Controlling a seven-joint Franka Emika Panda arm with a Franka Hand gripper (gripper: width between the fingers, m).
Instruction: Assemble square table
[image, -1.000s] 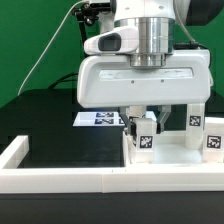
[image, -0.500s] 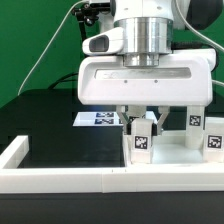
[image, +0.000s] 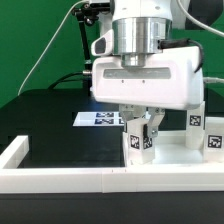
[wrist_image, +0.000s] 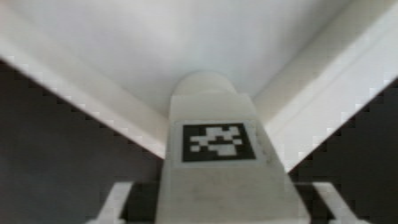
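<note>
We see the gripper (image: 143, 122) hanging straight down from the big white wrist housing, approx. centre of the exterior view. Its fingers (image: 131, 122) stand either side of a small white leg (image: 141, 138) w/ a black-and-white tag on its face, and they look closed on it. In the wrist view the same leg (wrist_image: 217, 130) runs up the middle of the frame, tag facing the camera, w/ a finger (wrist_image: 121, 200) on each flank right against it.

The leg stands upright at the near corner of the square table top (image: 180, 151), which sits at approx. 4 o'clock from the frame centre in the exterior view, against the white border wall (image: 60, 178) running along the front. Whether the leg's foot is seated in the top or only touching it, we can't tell.

Two more tagged legs (image: 194, 122) stand on the top at approx. 3 o'clock from the gripper, near the frame edge.

The marker board (image: 98, 118) lies flat on the black table (image: 50, 125), at approx. 9 o'clock from the gripper, partly hidden behind it.
</note>
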